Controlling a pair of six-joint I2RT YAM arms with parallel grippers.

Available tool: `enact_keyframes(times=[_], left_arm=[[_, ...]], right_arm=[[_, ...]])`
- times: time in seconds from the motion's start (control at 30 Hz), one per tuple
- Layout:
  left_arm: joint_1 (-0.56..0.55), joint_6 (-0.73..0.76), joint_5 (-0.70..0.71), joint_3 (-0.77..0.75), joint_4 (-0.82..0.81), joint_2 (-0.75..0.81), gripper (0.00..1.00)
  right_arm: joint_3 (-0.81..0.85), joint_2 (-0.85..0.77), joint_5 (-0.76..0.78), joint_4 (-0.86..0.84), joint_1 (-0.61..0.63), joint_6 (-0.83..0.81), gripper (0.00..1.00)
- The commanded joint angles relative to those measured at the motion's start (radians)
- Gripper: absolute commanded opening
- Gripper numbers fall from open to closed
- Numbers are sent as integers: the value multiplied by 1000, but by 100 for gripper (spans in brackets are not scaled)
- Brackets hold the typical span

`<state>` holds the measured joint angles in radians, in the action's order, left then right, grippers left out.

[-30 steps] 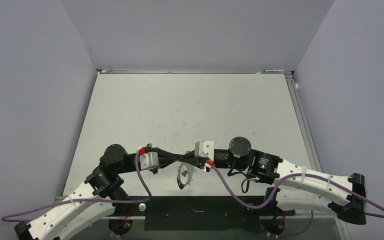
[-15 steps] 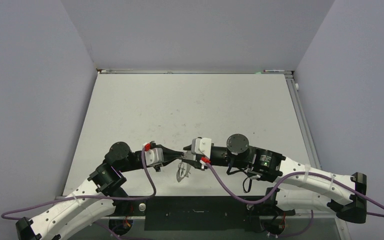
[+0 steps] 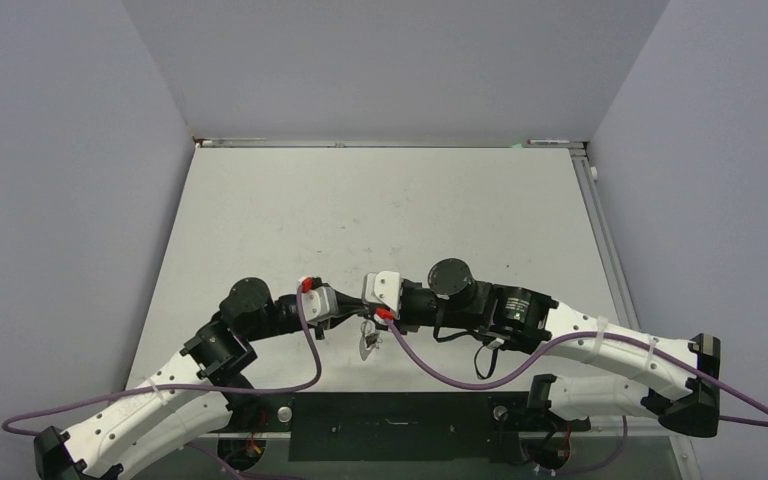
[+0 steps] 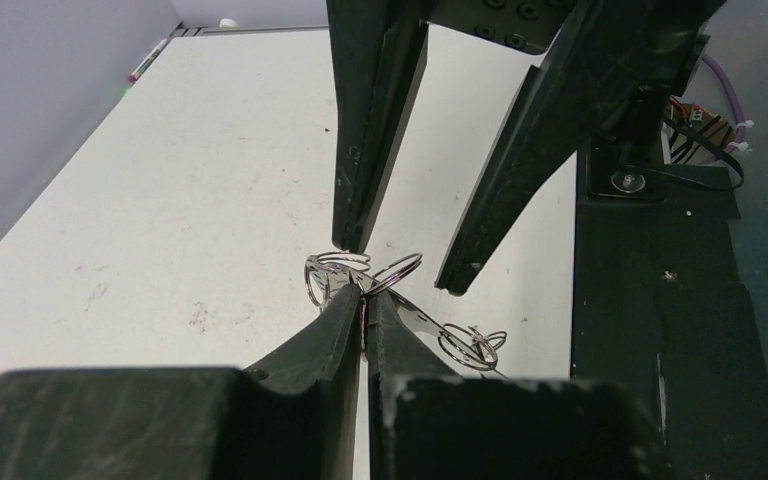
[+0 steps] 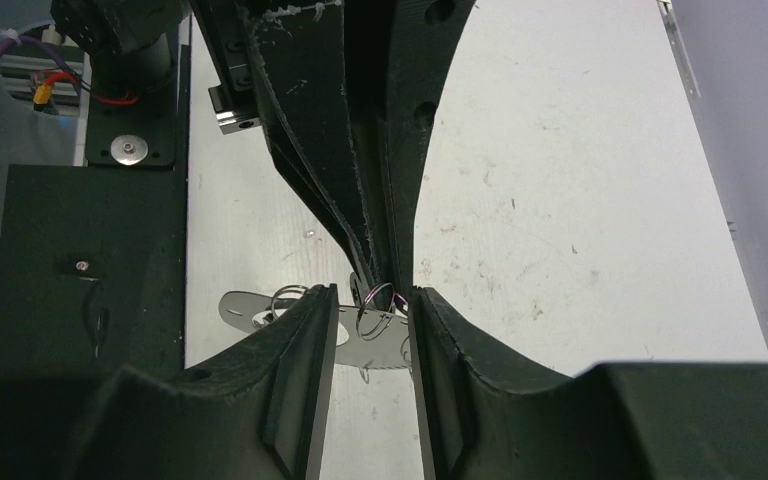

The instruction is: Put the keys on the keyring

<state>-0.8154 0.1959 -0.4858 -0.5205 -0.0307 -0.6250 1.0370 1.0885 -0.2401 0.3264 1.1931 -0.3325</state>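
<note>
A flat silvery metal piece [image 5: 250,305] carrying small wire loops [image 4: 470,345] hangs between the two grippers; I take it for the keyring [image 3: 368,342]. My left gripper [image 4: 365,300] is shut on it where two loops [image 4: 338,270] meet, and holds it above the table. My right gripper [image 5: 372,320] is open, tip to tip with the left one, its fingers [image 5: 320,340] either side of one loop [image 5: 375,310] without touching. The left gripper's shut fingers [image 5: 375,230] come down from above in the right wrist view. No black-headed key shows in any view.
The white table [image 3: 380,220] is walled at the left, the back and the right. A black base plate [image 3: 400,425] lies at the near edge between the arm bases. Purple cables [image 3: 310,350] loop beside both wrists.
</note>
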Motion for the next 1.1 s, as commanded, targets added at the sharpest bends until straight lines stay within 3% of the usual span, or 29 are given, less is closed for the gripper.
enact_keyframes(times=[0.0,0.2,0.57,0.77,1.07], left_arm=[[-2,7,11,-55,-33,5,0],[-1,7,10,-55,-32,5,0],[-1,8,9,-50,-39,20,0],[0,8,12,-49,-42,24,0],[-1,9,14,-50,-40,24,0]], right_arm=[[18,9,7,-25,11,-1,32],[11,20,10,-35,11,-6,19],[4,32,50,-21,11,-12,11],[6,41,80,1,11,-18,11],[0,42,67,-6,19,-17,24]])
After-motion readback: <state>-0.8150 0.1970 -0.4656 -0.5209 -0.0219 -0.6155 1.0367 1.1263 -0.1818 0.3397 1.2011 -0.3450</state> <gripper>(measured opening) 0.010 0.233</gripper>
